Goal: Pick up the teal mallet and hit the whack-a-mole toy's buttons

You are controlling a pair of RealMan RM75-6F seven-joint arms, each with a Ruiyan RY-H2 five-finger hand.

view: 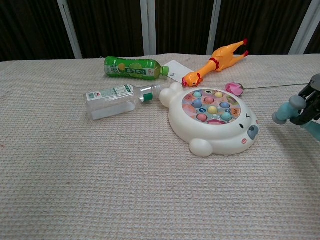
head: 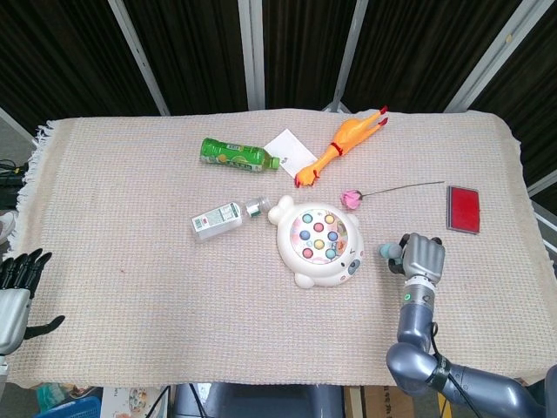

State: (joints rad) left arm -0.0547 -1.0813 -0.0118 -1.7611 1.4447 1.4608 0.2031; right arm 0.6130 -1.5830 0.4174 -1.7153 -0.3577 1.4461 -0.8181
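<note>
Teal mallet (view: 287,111) sits gripped in the right hand (head: 422,257), its head lifted just right of the whack-a-mole toy (head: 319,242). At the table's left edge, the left hand (head: 13,292) rests empty with fingers apart.

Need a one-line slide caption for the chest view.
Right hand holds the teal mallet beside the whack-a-mole toy, not yet striking.

A beige woven cloth (head: 130,252) covers the table. Mid-table lies the whack-a-mole toy (head: 318,241); two bottles (head: 224,219), a rubber chicken (head: 338,144) and a card (head: 291,145) lie toward the far edge. A red case (head: 463,209) lies near the right edge.
</note>
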